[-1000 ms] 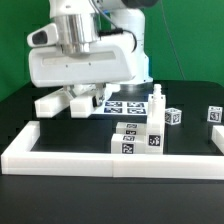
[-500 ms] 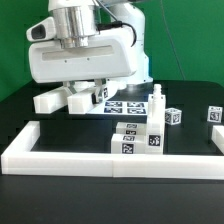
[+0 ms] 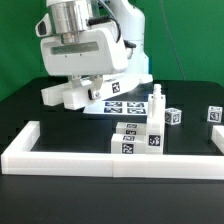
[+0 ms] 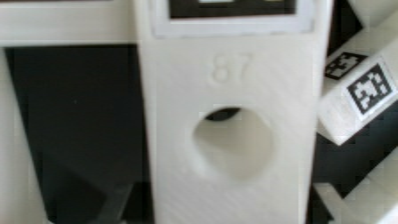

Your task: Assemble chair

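Note:
My gripper [image 3: 86, 90] hangs over the back left of the table, shut on a flat white chair slab [image 3: 60, 95] that sticks out toward the exterior view's left. In the wrist view this slab [image 4: 228, 110] fills the middle, with an oval hole, a stamped number and a tag at one end, and my gripper [image 4: 228, 214] clamps its sides. Another tagged chair part [image 4: 363, 92] lies beside it. A cluster of tagged chair blocks [image 3: 138, 139] sits near the front rail. An upright white peg piece [image 3: 157, 101] stands at its right end.
The marker board [image 3: 124, 105] lies flat under and behind my gripper. A low white border rail [image 3: 100, 161] runs along the front and turns back at both ends. Two small tagged cubes [image 3: 173, 116] [image 3: 214, 115] rest on the black table at the right.
The arm has risen and tilted, carrying the slab up. The other parts have not moved.

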`<state>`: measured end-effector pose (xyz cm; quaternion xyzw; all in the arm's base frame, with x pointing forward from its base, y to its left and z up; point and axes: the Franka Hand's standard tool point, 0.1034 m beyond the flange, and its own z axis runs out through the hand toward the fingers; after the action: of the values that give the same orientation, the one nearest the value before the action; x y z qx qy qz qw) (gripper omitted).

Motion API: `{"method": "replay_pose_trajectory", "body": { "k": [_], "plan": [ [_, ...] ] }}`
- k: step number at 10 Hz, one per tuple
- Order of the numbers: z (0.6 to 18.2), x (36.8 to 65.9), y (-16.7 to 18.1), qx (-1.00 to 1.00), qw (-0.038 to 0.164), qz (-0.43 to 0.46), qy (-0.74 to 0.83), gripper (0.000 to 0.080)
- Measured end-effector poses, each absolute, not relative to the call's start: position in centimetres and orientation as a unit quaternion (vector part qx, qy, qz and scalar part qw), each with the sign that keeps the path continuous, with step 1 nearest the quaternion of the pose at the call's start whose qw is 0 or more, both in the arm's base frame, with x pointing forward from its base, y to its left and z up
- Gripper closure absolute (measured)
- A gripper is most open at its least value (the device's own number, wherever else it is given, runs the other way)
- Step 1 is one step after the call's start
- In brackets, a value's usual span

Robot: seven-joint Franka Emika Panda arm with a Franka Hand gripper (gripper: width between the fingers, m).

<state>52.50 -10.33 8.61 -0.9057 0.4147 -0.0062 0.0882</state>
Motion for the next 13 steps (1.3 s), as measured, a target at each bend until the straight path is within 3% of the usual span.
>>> {"method": "replay_pose_trajectory", "body": {
  "k": [5,9,13],
  "plan": [
    [10.9,53.4,-8.9,-0.789,0.107,0.011,0.605,0.0511],
    [11.0,53.4,-8.6,-0.772,0.108,0.015,0.626,0.0511],
    [13.0,55.7,-5.6,-0.738,0.115,0.05,0.663,0.051]
  ]
}}
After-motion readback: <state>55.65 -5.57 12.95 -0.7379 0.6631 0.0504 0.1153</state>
